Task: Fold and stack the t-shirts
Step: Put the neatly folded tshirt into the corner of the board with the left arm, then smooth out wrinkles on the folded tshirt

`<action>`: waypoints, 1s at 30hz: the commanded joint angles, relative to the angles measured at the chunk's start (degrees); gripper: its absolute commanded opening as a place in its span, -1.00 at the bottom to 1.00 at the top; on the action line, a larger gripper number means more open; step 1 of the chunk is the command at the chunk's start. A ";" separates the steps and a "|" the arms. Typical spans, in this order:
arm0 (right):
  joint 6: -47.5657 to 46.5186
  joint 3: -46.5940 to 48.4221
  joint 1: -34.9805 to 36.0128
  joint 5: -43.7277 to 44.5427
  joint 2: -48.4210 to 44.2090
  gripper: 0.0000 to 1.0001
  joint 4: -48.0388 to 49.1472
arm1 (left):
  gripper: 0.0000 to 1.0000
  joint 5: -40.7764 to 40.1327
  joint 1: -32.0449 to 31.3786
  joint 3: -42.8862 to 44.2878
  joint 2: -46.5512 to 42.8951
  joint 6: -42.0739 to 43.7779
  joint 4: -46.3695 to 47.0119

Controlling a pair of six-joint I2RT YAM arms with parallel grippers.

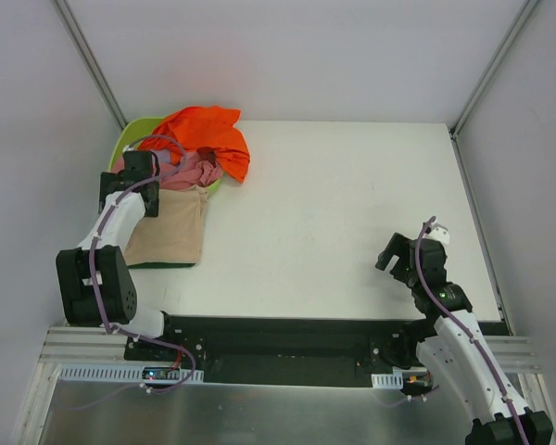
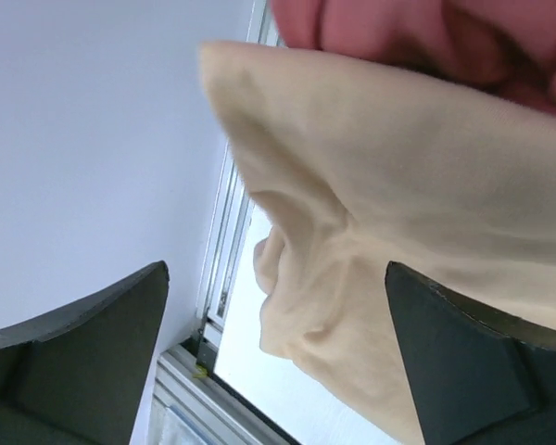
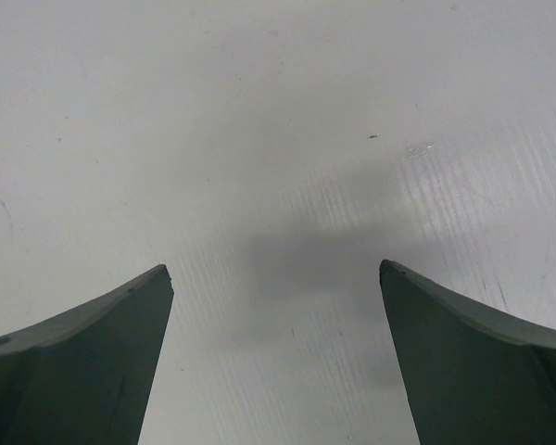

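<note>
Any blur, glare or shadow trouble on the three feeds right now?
Top external: even light, sharp, the orange t-shirt looks oversaturated. Left wrist: the beige t-shirt is close and soft-focused. Right wrist: sharp, a faint shadow on the table.

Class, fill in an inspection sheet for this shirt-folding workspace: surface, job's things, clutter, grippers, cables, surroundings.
Surface: white table, faintly scuffed.
Job's things: beige t-shirt folded flat over a dark green t-shirt near the left edge; pink t-shirt and orange t-shirt heaped at the tub.
Clutter: lime-green tub, far left corner.
Grippers: left gripper open at the beige cloth; right gripper open above bare table.
Cables: purple cable along each arm.
Surroundings: grey walls, metal frame.
</note>
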 commanded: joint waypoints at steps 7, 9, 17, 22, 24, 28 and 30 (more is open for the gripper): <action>-0.40 0.34 -0.27 1.02 0.07 0.92 1.38 | 0.98 25.75 -2.14 -1.96 -22.48 -32.66 -2.08; -0.48 0.34 -0.27 1.11 -0.10 0.92 1.30 | 0.98 26.46 -2.14 -7.93 -25.04 -34.52 2.93; -0.40 0.17 -0.36 0.41 -0.81 0.92 0.94 | 0.98 30.68 -2.13 -22.27 -24.61 -38.82 11.65; -0.22 0.16 -0.27 -1.08 -0.28 0.92 1.30 | 0.98 33.57 -2.13 -26.94 -22.85 -40.76 11.83; -0.57 0.25 -0.27 -2.05 -0.37 0.92 1.12 | 0.98 35.87 -2.22 -28.78 -22.76 -43.03 11.66; -0.13 0.08 -0.36 -1.96 -0.46 0.92 1.38 | 0.98 35.25 -2.13 -31.86 -24.60 -46.12 10.08; 0.04 0.08 -0.36 -2.05 -0.46 0.92 1.38 | 0.98 34.90 -2.22 -33.44 -26.53 -47.09 10.08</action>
